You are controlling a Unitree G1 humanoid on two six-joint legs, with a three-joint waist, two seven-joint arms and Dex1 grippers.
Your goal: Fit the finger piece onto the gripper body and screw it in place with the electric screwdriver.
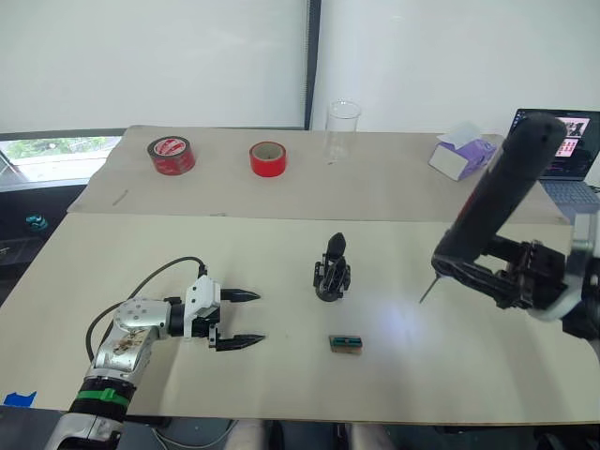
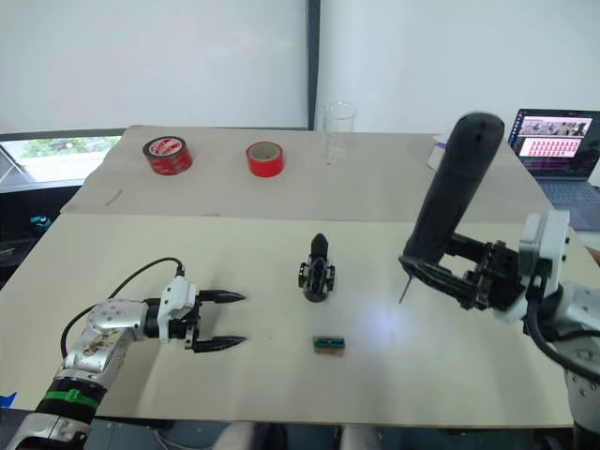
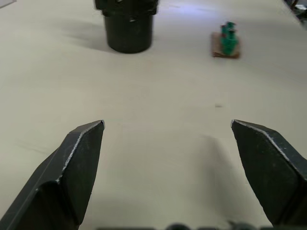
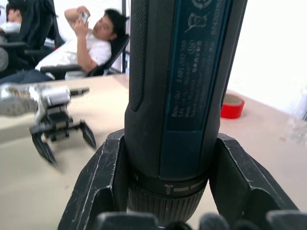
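Right gripper (image 2: 441, 272), jaws clamped round the thick black cylindrical electric screwdriver (image 2: 450, 192), bit down above the table. I would steady it before nearing the chunky black gripper body (image 2: 316, 272), upright mid-table. Left gripper (image 2: 220, 321) rests spread, empty.

The left arm (image 1: 127, 352) is scuffed silver metal with a green band, a looping black cable, and a white-housed left gripper (image 1: 239, 320) with pointed black fingers.
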